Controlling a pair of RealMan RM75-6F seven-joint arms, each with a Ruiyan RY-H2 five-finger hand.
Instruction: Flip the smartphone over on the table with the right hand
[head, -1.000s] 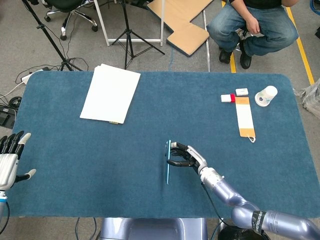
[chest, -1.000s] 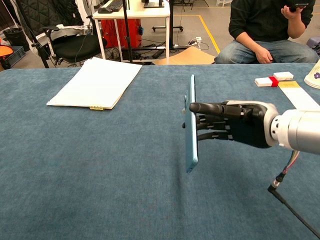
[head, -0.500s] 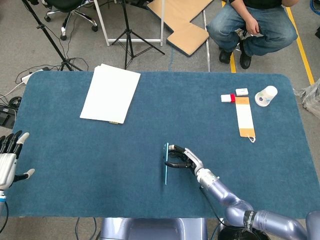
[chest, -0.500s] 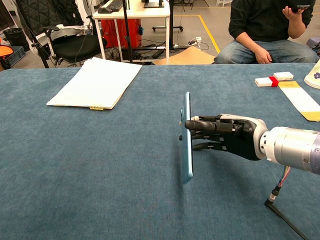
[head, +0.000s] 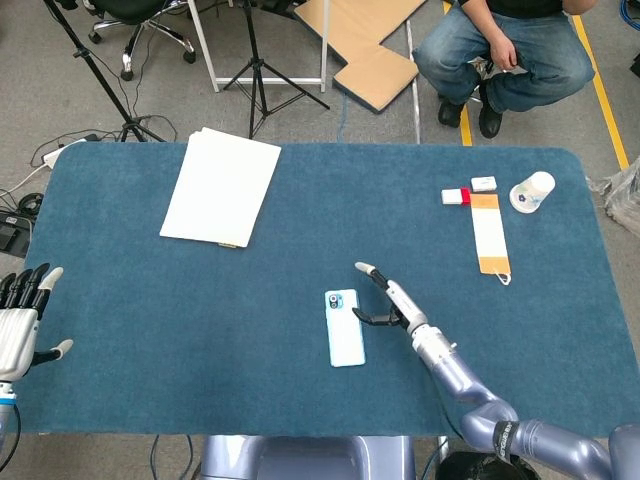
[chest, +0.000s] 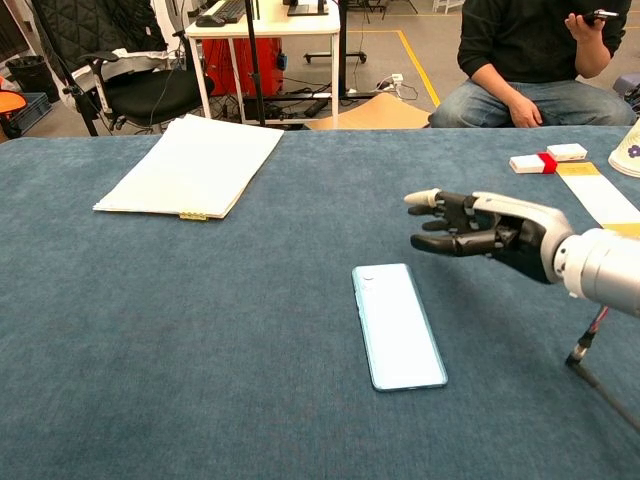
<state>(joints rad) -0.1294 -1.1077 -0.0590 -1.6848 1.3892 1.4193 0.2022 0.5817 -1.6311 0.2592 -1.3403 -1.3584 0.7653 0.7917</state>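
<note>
- Overhead, from the head view, the smartphone (head: 345, 328) lies flat on the blue worktop (head: 200, 300), its camera bump showing at the far end, so its back faces up.
- Just beside the smartphone, on its right, the right hand (head: 388, 302) hovers with fingers spread and nothing in them; it does not touch the phone.
- Well away from the smartphone, at the worktop's left edge, the left hand (head: 20, 318) sits idle with fingers apart, holding nothing.
- Far beyond the smartphone lies a stack of white paper (head: 220, 186); a paper cup (head: 532, 191) stands near the far right corner.
- Lower down, the chest view shows the smartphone (chest: 398, 325) flat on the cloth, with the right hand (chest: 478, 231) above and to the right of it, palm sideways, fingers extended and loose.
- Judging by this, the flip looks done: the phone rests on its face and has been let go.
- Next, the right hand likely needs only to draw clear of the smartphone without brushing it.
</note>
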